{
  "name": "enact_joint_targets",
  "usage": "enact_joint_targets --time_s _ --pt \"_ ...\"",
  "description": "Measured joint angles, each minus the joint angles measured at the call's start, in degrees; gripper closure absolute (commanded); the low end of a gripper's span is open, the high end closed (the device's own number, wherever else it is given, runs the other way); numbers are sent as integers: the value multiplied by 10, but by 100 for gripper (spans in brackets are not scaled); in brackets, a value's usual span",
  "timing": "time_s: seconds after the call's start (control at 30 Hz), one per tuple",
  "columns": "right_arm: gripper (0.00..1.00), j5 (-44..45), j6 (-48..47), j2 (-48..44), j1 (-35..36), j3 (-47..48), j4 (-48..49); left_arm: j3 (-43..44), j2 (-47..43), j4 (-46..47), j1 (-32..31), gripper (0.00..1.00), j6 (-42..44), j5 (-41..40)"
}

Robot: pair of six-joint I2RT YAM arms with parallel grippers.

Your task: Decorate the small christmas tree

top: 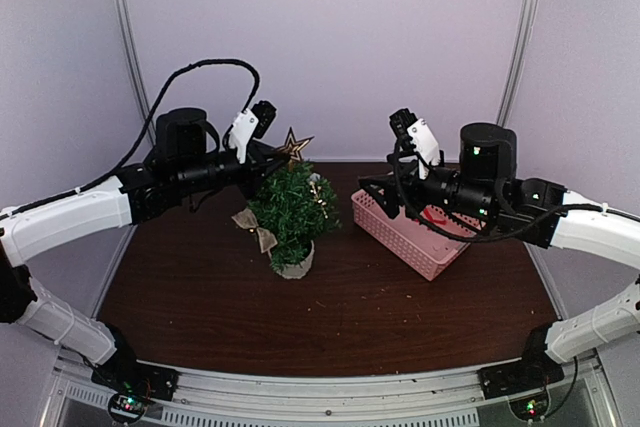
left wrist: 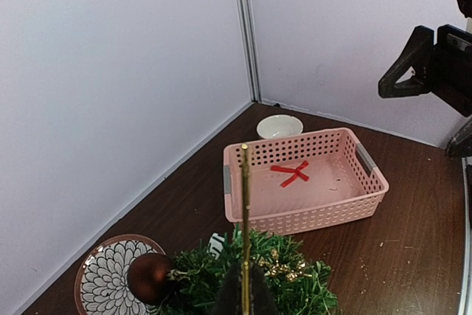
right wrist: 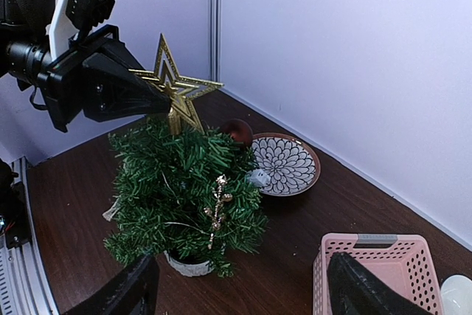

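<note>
The small christmas tree (top: 293, 209) stands in a whitish pot (right wrist: 184, 265) at mid table. It carries a gold bead sprig (right wrist: 219, 208), a brown bauble (right wrist: 237, 129) and a beige bow (top: 255, 227). My left gripper (top: 272, 153) is shut on a gold star (right wrist: 175, 86) and holds it upright at the tree's tip. The star shows edge-on in the left wrist view (left wrist: 245, 204). My right gripper (right wrist: 243, 263) is open and empty. It hovers between the tree and the pink basket (top: 410, 232), above the table.
The pink basket (left wrist: 302, 215) holds a red bow (left wrist: 293, 173). A white bowl (left wrist: 279, 126) sits behind it near the back corner. A flower-patterned plate (right wrist: 287, 164) lies behind the tree. Walls close the back and sides.
</note>
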Motion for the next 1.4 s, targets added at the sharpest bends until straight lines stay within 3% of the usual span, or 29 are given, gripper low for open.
enact_joint_targets --time_s 1.4 --pt "18 -13 0 1 -3 0 0 10 8 9 0 100 36 -19"
